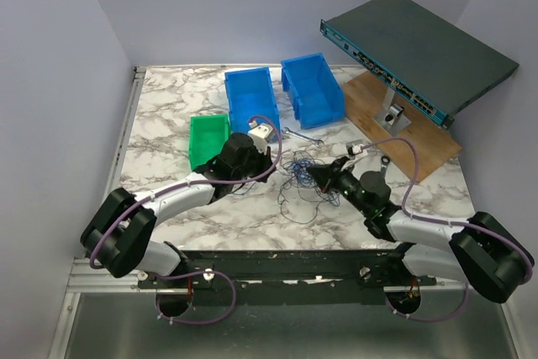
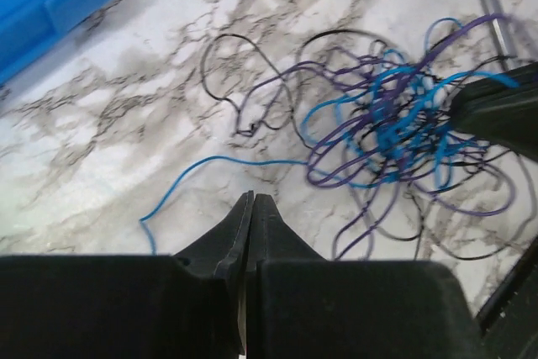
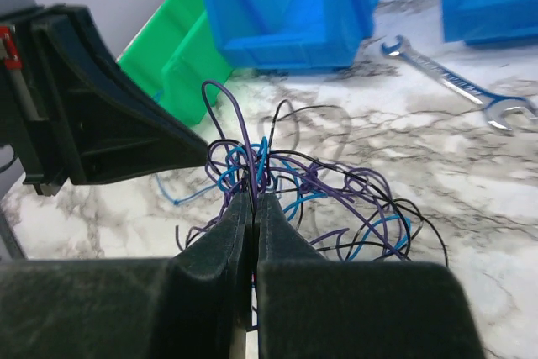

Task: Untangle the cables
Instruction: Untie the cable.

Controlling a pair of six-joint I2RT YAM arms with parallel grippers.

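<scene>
- Closest to the overhead camera are the two arm bases, bolted at the near edge of the marble table (image 1: 168, 107). Both arms reach inward toward its middle.
- At the right, the right gripper (image 3: 252, 197) has its jaws pressed together on a bunch of strands of the cables (image 3: 319, 187). One purple loop stands upright just beyond the tips.
- Opposite it, the left gripper (image 2: 252, 199) has its jaws closed tight with nothing between them, low over the marble and just short of the tangle. Seen from the right wrist, its dark body hides part of the green bin (image 3: 176, 39).
- Those cables are a loose knot of thin blue, purple and black wires lying on the table between the two grippers.
- As a roundish clump the knot has no clear long axis, though from above it spreads a little more near-to-far. One blue strand trails out toward the left arm and ends on bare marble.
- Beyond the knot a silver wrench (image 1: 301, 134) lies flat and slanted, between the wires and the bins.
- Farther back a blue bin (image 1: 249, 98) and a second blue bin (image 1: 315, 90) stand side by side, with the green one to their left. The wires lie outside all three (what the bins hold I cannot tell).
- At the far right a network switch (image 1: 420, 48) sits tilted over a wooden board (image 1: 424, 145), well apart from the wires.
</scene>
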